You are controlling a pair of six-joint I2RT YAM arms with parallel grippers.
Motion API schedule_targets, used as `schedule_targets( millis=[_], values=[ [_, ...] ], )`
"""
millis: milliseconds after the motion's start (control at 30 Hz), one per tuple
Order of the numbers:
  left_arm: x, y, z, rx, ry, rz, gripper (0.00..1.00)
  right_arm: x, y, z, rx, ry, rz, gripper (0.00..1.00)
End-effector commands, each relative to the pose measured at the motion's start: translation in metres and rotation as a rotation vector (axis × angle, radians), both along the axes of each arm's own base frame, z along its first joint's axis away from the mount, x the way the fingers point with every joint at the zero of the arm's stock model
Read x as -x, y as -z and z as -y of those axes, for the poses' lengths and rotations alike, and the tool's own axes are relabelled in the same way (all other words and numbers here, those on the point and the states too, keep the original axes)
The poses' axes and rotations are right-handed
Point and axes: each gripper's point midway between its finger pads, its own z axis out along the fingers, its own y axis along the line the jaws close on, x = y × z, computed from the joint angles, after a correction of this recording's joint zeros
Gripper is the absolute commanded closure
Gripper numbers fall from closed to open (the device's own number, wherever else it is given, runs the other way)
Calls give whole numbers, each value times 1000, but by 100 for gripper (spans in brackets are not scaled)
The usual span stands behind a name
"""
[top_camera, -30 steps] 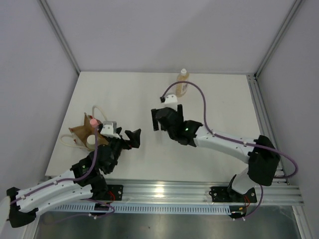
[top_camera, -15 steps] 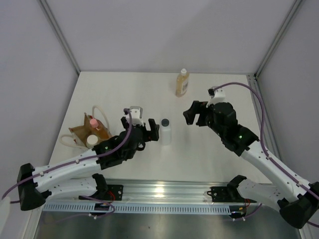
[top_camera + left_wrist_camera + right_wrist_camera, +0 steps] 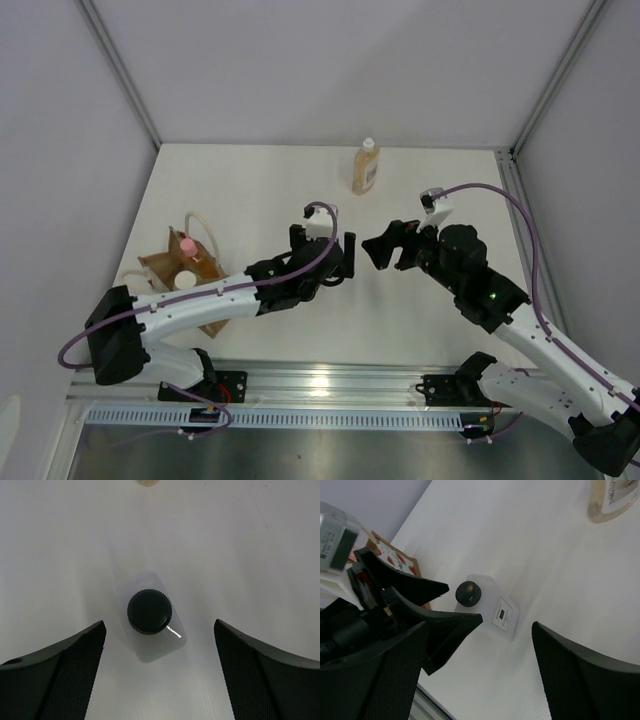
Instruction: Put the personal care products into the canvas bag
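Note:
The white bottle with a dark cap (image 3: 150, 614) stands upright on the table. My left gripper (image 3: 159, 625) is open above it, a finger on each side, not touching. In the top view the left gripper (image 3: 338, 260) hides this bottle. My right gripper (image 3: 386, 247) is open and empty just right of it; its wrist view shows the white bottle (image 3: 492, 611) ahead of the right gripper (image 3: 480, 630). The amber bottle (image 3: 366, 168) stands at the back. The canvas bag (image 3: 160, 266) sits at the left, holding the orange bottle with pink cap (image 3: 186, 243) and a white cap (image 3: 184, 281).
The bag's cream handles (image 3: 205, 228) stick up toward the back. Grey walls close the table at the back and sides. A metal rail (image 3: 330, 385) runs along the near edge. The two grippers are close together at the table's middle.
My left gripper has reached right and forward until it is over the white bottle. My right gripper has moved a little left toward it. The bottles and bag have not moved.

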Motion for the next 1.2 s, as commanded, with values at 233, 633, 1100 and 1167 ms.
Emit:
schedule_targets(
  millis=[233, 633, 1100, 1167],
  values=[
    [-15, 28, 11, -91, -46, -68, 14, 12, -25, 3, -60, -41, 76, 12],
    [-36, 59, 5, -191, -108, -88, 70, 14, -28, 7, -64, -35, 95, 12],
    [-29, -30, -67, -186, -114, 45, 99, 13, -26, 7, -59, -32, 94, 12],
    [-23, -48, -74, -146, -60, 39, 100, 13, -24, 6, -58, -35, 92, 12]
  ],
)
